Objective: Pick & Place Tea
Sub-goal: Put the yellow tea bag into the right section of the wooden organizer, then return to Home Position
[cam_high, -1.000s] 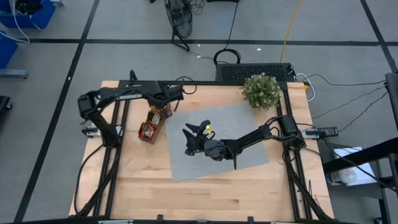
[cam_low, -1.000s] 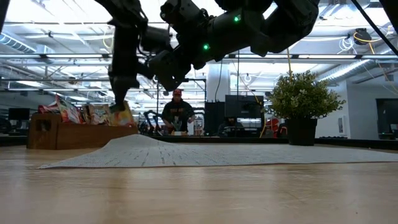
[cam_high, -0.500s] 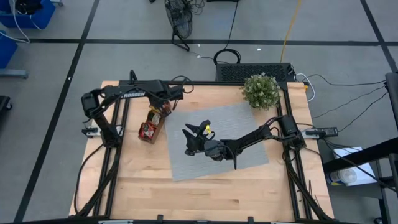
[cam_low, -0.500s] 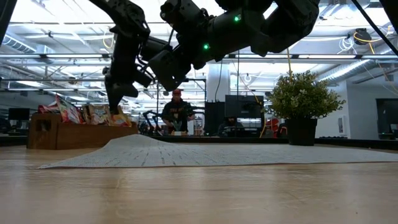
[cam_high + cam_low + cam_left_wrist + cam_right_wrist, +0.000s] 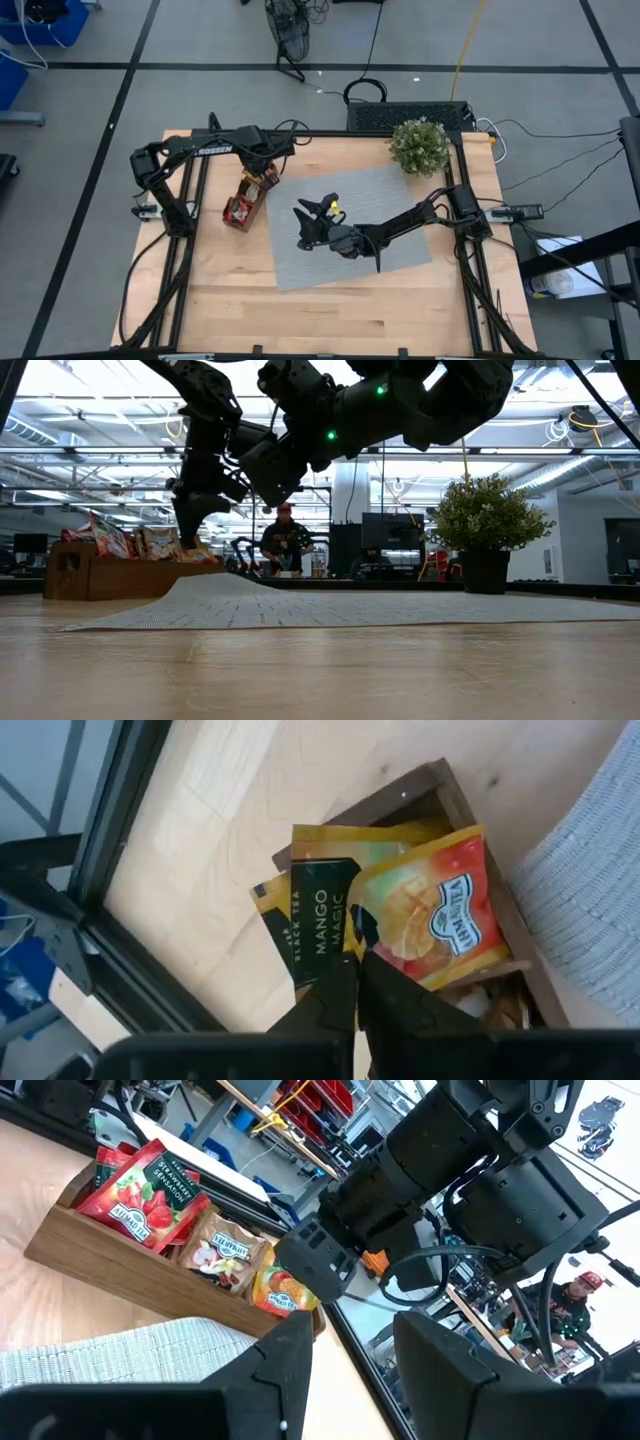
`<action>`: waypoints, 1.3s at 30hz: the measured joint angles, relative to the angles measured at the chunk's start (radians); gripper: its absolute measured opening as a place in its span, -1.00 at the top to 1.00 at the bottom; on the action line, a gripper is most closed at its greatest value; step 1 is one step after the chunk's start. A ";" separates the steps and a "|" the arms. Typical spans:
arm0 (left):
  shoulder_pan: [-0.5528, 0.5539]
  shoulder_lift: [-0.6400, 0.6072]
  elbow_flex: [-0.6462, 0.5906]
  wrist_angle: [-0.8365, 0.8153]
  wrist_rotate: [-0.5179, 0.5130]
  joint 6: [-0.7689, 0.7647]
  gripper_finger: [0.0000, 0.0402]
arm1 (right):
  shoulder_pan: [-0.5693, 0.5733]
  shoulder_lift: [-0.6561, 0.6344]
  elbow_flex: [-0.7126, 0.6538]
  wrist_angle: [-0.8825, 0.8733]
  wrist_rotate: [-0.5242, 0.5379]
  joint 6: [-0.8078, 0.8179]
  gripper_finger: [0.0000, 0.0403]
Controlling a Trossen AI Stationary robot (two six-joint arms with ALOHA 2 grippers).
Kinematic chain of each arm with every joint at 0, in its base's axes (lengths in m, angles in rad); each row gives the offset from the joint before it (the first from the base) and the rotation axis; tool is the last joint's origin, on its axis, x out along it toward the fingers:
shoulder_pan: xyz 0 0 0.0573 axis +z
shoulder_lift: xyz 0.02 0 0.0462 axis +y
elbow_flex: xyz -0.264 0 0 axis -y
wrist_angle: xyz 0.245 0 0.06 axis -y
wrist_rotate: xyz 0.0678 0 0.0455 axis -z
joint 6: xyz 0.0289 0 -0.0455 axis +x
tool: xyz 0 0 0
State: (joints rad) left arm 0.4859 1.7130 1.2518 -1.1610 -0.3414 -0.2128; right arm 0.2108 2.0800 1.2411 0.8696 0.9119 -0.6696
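The step in hand looks like the placing of one tea bag into the wooden tray, which sits toward nine o'clock on the table, just beside the nine o'clock edge of the grey mat. The left gripper hangs over the tray's twelve o'clock end. In the left wrist view its fingers stand almost together, with only a thin dark slit between the tips, right at the edge of an orange sachet and a dark mango sachet that stand in the end compartment. Whether the tips pinch a bag or have just let go, I cannot tell.

The other sachets stand upright in the tray's compartments, faces showing, red ones at one end and orange at the other. The tray's long axis runs from about one o'clock to seven o'clock in the high view; the sachets stand across it, tilted and overlapping.

The right gripper hovers over the mat near its middle, jaws roughly half apart, nothing seen between them.

If the bag is seated, the next move calls for the left fingers to part a little more and lift straight up, so that no neighbouring sachet is dragged out.
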 joint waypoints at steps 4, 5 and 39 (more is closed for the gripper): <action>0.000 0.000 0.000 -0.017 -0.021 0.003 0.81 | 0.000 0.000 0.000 -0.007 0.000 -0.004 0.37; 0.000 0.000 0.000 -0.024 -0.040 0.002 0.78 | 0.000 0.000 0.000 -0.008 0.000 -0.004 0.37; -0.432 -1.139 -0.892 1.193 0.484 0.279 0.62 | -0.007 -0.800 -0.689 -0.128 -0.444 0.536 0.42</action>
State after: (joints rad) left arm 0.0544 0.5735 0.3599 0.0319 0.1429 0.0662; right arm 0.2039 1.2799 0.5519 0.7413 0.4684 -0.1338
